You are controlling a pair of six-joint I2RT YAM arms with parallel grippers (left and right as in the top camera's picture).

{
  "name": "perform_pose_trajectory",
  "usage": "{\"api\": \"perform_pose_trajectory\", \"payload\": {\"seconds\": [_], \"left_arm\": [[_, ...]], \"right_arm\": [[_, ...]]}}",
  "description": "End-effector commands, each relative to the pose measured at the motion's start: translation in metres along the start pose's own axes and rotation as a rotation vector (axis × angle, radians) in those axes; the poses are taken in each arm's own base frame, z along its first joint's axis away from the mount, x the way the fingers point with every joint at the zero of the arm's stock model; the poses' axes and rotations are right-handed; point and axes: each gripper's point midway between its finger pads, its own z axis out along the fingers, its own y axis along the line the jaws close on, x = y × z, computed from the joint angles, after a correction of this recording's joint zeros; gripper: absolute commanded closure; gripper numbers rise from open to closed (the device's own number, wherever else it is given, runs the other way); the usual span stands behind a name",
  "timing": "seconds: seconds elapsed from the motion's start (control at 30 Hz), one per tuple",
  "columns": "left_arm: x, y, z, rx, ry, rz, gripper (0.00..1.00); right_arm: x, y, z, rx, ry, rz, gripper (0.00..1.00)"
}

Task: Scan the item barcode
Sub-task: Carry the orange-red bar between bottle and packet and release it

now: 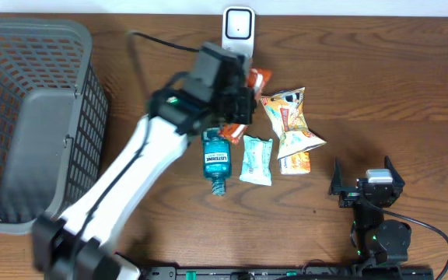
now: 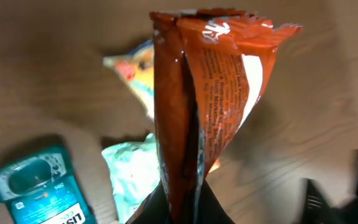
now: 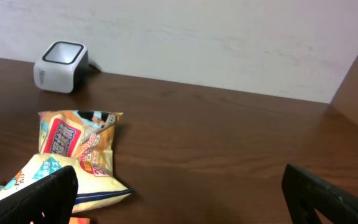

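– Left pincer (image 1: 245,99) is shut tight on the orange packet (image 2: 210,93). It pinches one end, and the rest sticks out past the tips.

– Where is the packet now?

– It looks lifted off the table (image 1: 387,85), just beside the scanner (image 1: 238,27) at the back edge.

– So what is the job right now?

– I think it is showing the packet to the scanner. To do that well, the side with the black lines must face the scanner's window. I cannot find the lines. One side has a white patch (image 2: 251,74), so they may be there. The packet is crinkly and folded down the middle. A slow turn is best, with that side held flat and not pushed too close.

– Could it bump anything?

– The basket (image 1: 29,117) is well apart on the left. The bags (image 1: 290,120), the bottle (image 1: 216,159) and the green packet (image 1: 256,160) lie on the table near the pincer. A careful turn up high should miss them all.

– How is the arm placed?

– The left arm (image 1: 142,155) reaches long across the table, from the near left corner toward the scanner. Its wrist sits right over the pile. The right pincer (image 1: 364,177) rests near the front right, wide open with nothing in it, well apart from the packet.
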Motion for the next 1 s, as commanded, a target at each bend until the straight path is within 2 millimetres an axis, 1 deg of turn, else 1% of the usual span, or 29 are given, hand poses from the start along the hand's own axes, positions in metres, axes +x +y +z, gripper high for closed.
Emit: {"api": "perform_pose_trajectory", "payload": {"seconds": [0.0, 0.13, 0.27, 0.4, 0.53, 0.6, 0.63, 0.77, 0.83, 0.93, 0.97], "left_arm": [[0.011, 0.019, 0.028, -0.066, 0.063, -0.02, 0.93], [0.02, 0.031, 0.045, -0.092, 0.112, -0.04, 0.93], [0.021, 0.034, 0.053, -0.096, 0.118, -0.06, 0.92], [0.026, 0.04, 0.063, -0.114, 0.124, -0.217, 0.92], [0.032, 0.048, 0.077, -0.11, 0.107, -0.278, 0.92], [0.039, 0.054, 0.085, -0.11, 0.104, -0.305, 0.93], [0.049, 0.061, 0.09, -0.12, 0.115, -0.321, 0.92], [0.072, 0.076, 0.097, -0.15, 0.152, -0.337, 0.93], [0.078, 0.078, 0.098, -0.155, 0.166, -0.341, 0.92], [0.081, 0.077, 0.098, -0.153, 0.176, -0.341, 0.92], [0.081, 0.077, 0.098, -0.153, 0.175, -0.341, 0.87]], "right_arm": [[0.002, -0.003, 0.0, 0.016, 0.005, -0.01, 0.01], [0.002, -0.003, 0.0, 0.016, 0.005, -0.01, 0.01], [0.002, -0.003, 0.0, 0.016, 0.005, -0.01, 0.01], [0.002, -0.003, 0.0, 0.016, 0.005, -0.01, 0.01], [0.002, -0.003, 0.0, 0.016, 0.005, -0.01, 0.01], [0.002, -0.003, 0.0, 0.016, 0.005, -0.01, 0.01], [0.002, -0.003, 0.0, 0.016, 0.005, -0.01, 0.01], [0.002, -0.003, 0.0, 0.016, 0.005, -0.01, 0.01], [0.002, -0.003, 0.0, 0.016, 0.005, -0.01, 0.01], [0.002, -0.003, 0.0, 0.016, 0.005, -0.01, 0.01], [0.002, -0.003, 0.0, 0.016, 0.005, -0.01, 0.01]]}}
